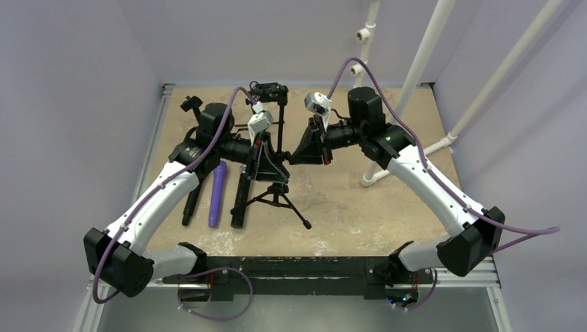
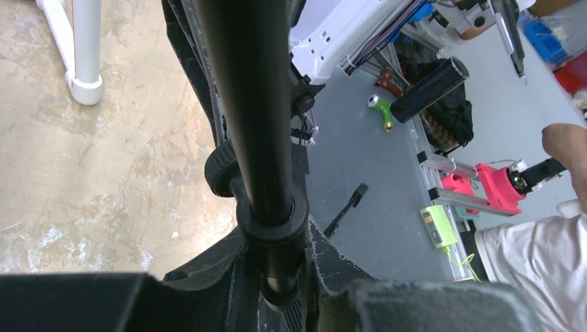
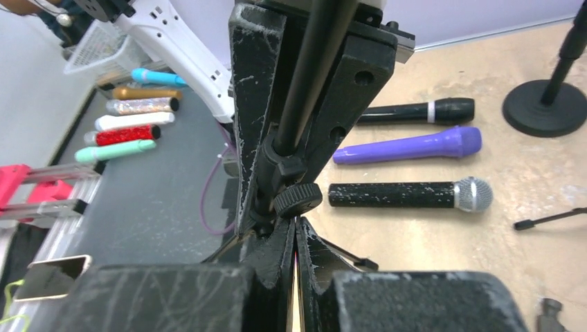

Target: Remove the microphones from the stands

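Note:
A black tripod microphone stand (image 1: 275, 197) stands mid-table, its thin pole (image 1: 281, 128) rising to a black clip head (image 1: 269, 90); I cannot tell whether the head holds anything. My left gripper (image 1: 266, 160) is shut on the pole, which fills the left wrist view (image 2: 253, 104) between the jaws (image 2: 273, 238). My right gripper (image 1: 296, 156) is shut and empty, its tips (image 3: 296, 225) just under the stand's knob (image 3: 297, 199). A black microphone with a silver head (image 3: 408, 194) lies on the table beside the stand.
A purple microphone (image 1: 218, 194) and a black one with a white band (image 3: 415, 111) lie left of the stand. A second stand with a round base (image 3: 545, 105) is behind them. White pipes (image 1: 408, 97) rise at the back right.

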{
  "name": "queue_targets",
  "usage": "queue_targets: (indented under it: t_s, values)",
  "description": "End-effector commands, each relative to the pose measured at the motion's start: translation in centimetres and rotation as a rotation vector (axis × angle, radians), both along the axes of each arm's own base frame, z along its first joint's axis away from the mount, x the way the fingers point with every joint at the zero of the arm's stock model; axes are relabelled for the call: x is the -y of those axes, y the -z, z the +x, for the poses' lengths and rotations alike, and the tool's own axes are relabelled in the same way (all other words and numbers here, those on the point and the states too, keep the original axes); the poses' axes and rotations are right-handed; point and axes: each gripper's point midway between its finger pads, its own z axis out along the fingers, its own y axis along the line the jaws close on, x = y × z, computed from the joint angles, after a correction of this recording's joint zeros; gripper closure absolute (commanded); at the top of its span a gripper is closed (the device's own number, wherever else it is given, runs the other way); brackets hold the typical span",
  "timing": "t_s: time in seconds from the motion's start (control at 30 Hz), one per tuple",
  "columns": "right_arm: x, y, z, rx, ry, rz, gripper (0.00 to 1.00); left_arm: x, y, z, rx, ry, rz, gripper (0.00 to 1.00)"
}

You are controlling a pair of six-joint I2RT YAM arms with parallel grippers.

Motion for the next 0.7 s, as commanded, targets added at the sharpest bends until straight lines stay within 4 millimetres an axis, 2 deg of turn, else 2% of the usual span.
queue_targets:
  t_s: [0.0, 0.13, 0.27, 0.43, 0.67]
  values:
    - [0.5, -1.7, 0.8, 0.198, 0.062, -0.005, 1.0, 0.4, -2.4, -0.2, 0.041, 0.033, -0.085, 1.0]
    - [0.6, -2.1, 1.2, 0.231, 0.078, -0.015, 0.99, 0.6, -2.5, -0.2, 0.016, 0.046, -0.097, 1.0]
    - [0.8, -2.2, 0.8, 0.221, 0.071, -0.013, 0.71, 0.6, -2.6, -0.3, 0.011, 0.06, -0.103, 1.0]
    - [0.8, -2.1, -0.4, 0.176, 0.02, 0.0, 0.5, 0.5, -2.4, -0.7, 0.016, 0.089, -0.107, 1.0]
    - [0.6, -2.7, -0.9, 0.155, -0.01, 0.02, 0.46, 0.3, -1.7, -1.0, 0.029, 0.099, -0.093, 1.0]
